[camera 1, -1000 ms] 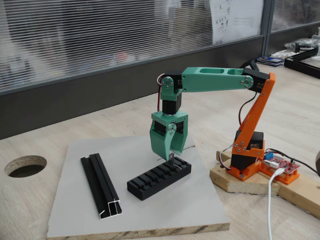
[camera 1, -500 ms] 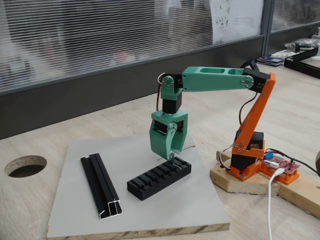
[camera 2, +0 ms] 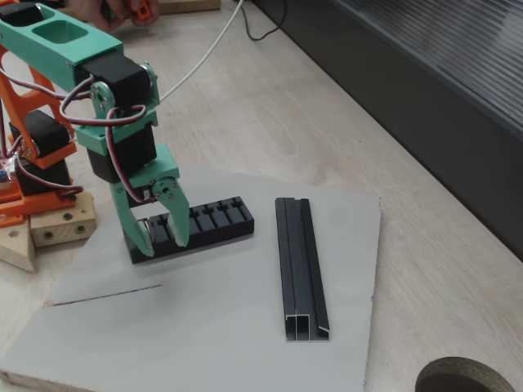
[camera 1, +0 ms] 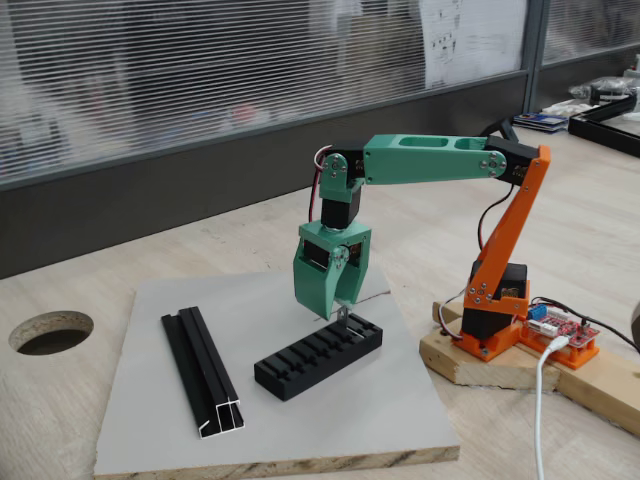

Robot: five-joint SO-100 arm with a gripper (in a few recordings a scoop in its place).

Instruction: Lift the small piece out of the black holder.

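Near the centre of both fixed views, a green gripper (camera 1: 338,305) (camera 2: 159,237) hangs pointing straight down over one end of the black holder (camera 1: 318,356) (camera 2: 194,226), a short slotted block lying on a pale grey board (camera 1: 290,420) (camera 2: 221,327). Just below its fingertips, a small piece (camera 1: 342,317), a thin grey metal tab, stands upright with its lower end at the holder's top; whether it sits in a slot or hangs just clear of it cannot be told. The jaws are part open by the tab's top, not pinching it. Seen from the other side, the fingers straddle the holder's left end with a gap between them. Left of the holder in one view and right of it in the other, well apart, lies a longer black channel rail (camera 1: 203,370) (camera 2: 300,265). An orange arm base (camera 1: 497,320) stands on a wooden block at the board's edge. At the lower corner, a round hole (camera 1: 51,331) (camera 2: 462,380) opens in the wooden table.
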